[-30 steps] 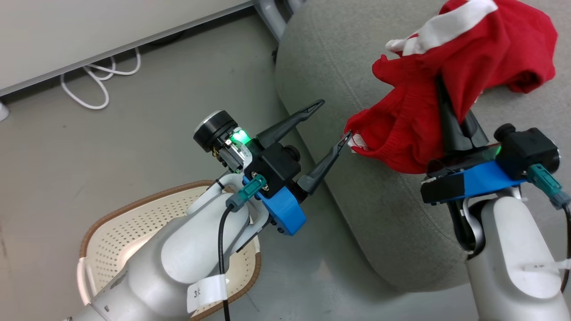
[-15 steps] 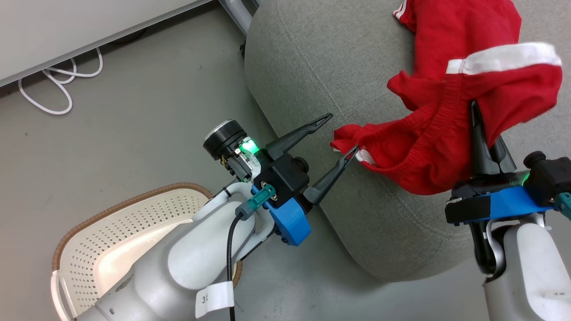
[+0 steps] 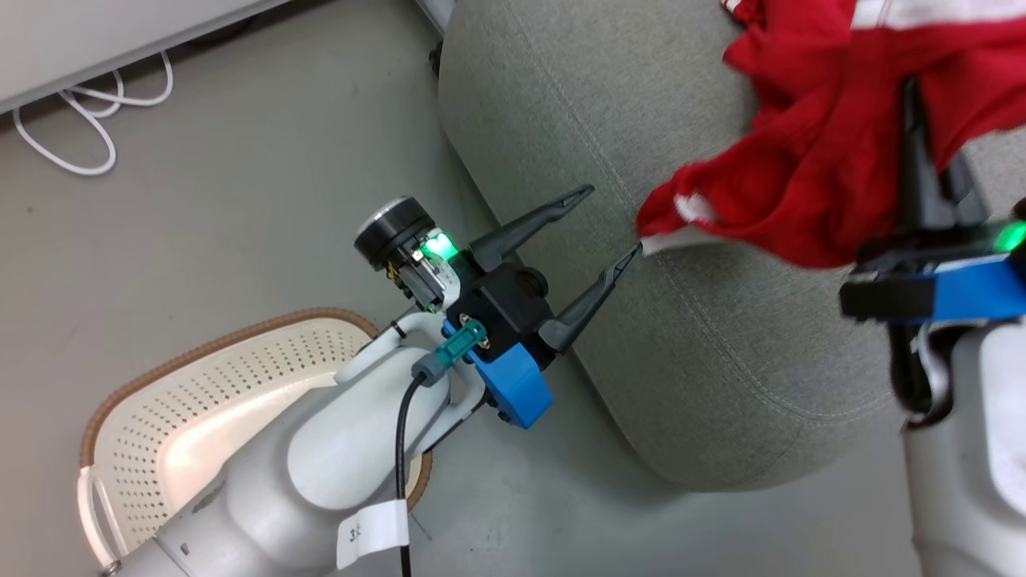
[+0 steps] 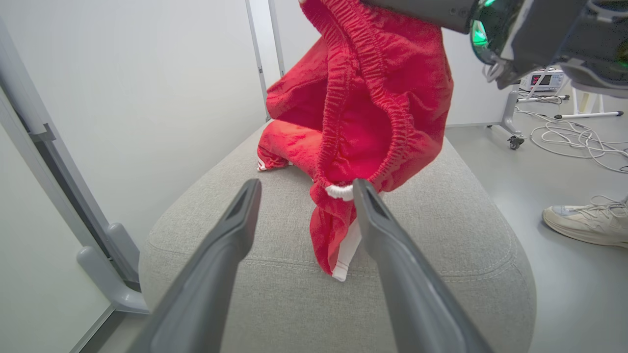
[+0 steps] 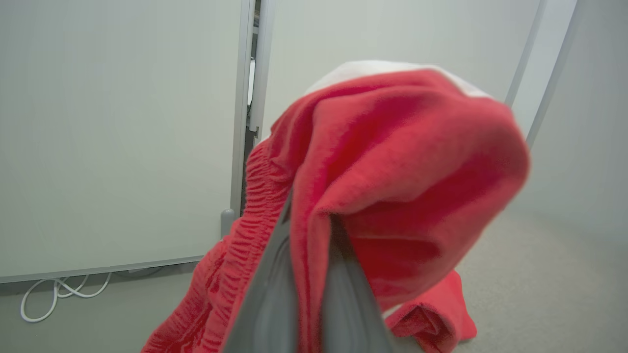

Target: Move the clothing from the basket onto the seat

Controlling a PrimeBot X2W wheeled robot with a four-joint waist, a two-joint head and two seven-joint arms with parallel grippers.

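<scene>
A soft bright red garment with white stripe trim [image 3: 809, 176] is held up over the large grey woven-fabric seat cushion [image 3: 641, 336] by the right gripper [image 3: 912, 104], whose two dark fingers are pressed together with the cloth draped over and around them. The gathered waistband is seen hanging open in the left wrist view, and the lowest fold with its white hem reaches down to the cushion's top near its rounded front edge. Another part of the same garment [image 4: 287, 142] is seen lying crumpled on the cushion behind the hanging part.

The left gripper [image 3: 613, 219] is held with its fingers spread wide apart and nothing between them, pointed at the cushion's side. One fingertip [image 3: 633, 252] is placed right at the white trim of the hanging cloth; contact cannot be confirmed.

The cream-white perforated plastic basket with a brown woven-look rim [image 3: 200, 353] stands on the grey floor [image 3: 240, 200] beside the cushion, partly covered by the left forearm. A pale shoe [image 4: 584, 223] is seen on the floor beyond the cushion.
</scene>
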